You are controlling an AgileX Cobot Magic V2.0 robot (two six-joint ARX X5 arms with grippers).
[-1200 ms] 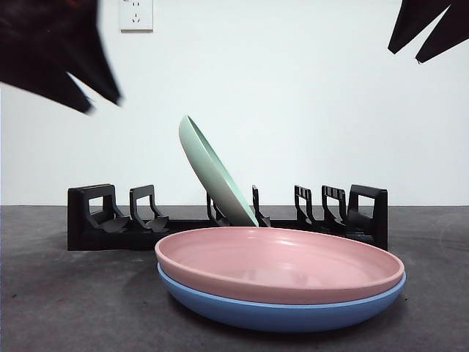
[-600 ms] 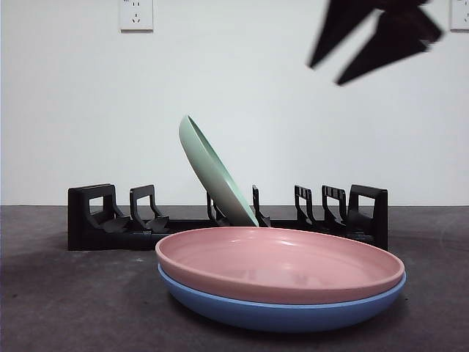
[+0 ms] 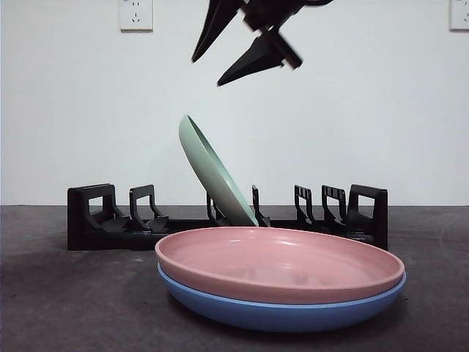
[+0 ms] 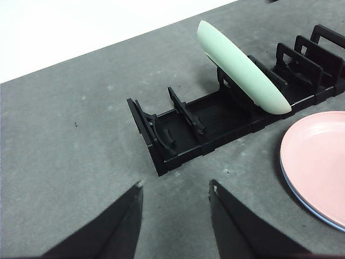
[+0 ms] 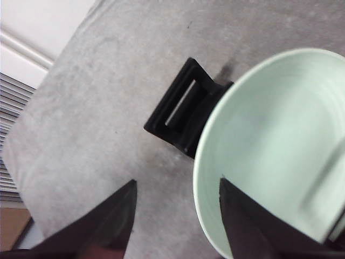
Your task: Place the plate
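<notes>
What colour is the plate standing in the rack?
Pale mint green plate, leaning in the black rack; clearest in the front view.

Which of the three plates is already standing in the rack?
The green plate, leaning in the black rack. The pink plate lies flat, stacked on the blue plate.

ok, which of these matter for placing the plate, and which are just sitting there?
In play: green plate leaning in the rack; pink plate stacked on the blue plate; right gripper, open, above the green plate.
Idle: left gripper, open, off to the side; wall socket.
</notes>
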